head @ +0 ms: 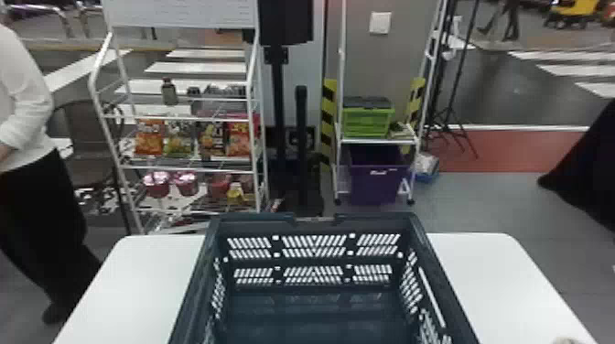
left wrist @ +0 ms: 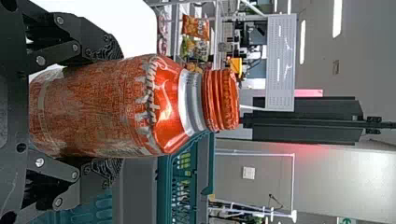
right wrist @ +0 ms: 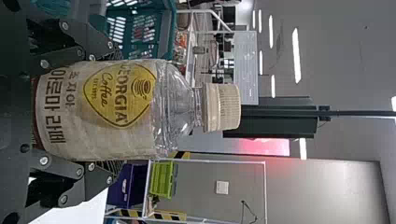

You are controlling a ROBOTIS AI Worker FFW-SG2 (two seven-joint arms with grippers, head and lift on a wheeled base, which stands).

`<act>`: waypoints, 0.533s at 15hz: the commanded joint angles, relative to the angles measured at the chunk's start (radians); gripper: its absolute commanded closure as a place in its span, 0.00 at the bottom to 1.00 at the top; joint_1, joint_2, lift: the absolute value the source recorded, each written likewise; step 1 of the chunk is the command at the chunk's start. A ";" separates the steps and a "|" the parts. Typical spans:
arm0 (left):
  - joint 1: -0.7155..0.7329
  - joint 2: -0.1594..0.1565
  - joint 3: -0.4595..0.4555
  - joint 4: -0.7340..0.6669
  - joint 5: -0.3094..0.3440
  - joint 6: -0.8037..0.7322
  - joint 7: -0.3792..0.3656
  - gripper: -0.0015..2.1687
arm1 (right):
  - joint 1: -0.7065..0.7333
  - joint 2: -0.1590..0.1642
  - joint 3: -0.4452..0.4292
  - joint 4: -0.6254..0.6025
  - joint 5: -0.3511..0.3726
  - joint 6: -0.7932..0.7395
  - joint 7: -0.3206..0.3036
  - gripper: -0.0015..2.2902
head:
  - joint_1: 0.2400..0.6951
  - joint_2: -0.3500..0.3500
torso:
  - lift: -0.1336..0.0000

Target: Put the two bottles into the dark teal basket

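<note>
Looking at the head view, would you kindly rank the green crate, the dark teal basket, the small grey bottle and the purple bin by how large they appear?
Largest to smallest:
Dark teal basket, helped by being nearest the camera
Purple bin
Green crate
Small grey bottle

"What have we got at left?"
"We see a white rack (head: pixel 121 167), snack bags (head: pixel 149 137) on its middle shelf, cups (head: pixel 186 183) below."
"And right of centre?"
"We've a green crate (head: pixel 366 123) above a purple bin (head: pixel 375 187)."
"Lower down?"
"We find a white table (head: pixel 485 270) showing at lower left and lower right."
</note>
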 commanded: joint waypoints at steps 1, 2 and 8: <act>-0.006 0.004 0.004 0.022 0.007 -0.002 -0.006 0.99 | -0.074 0.001 0.026 -0.065 0.012 0.158 -0.030 0.90 | 0.57 0.50 | 1.00; -0.011 0.005 0.006 0.036 0.020 -0.002 -0.011 0.99 | -0.117 0.001 0.049 -0.091 0.035 0.247 -0.058 0.90 | 0.57 0.50 | 1.00; -0.043 0.005 0.013 0.123 0.053 -0.030 -0.060 0.99 | -0.445 0.001 0.259 -0.132 0.128 0.797 -0.335 0.90 | 0.57 0.50 | 1.00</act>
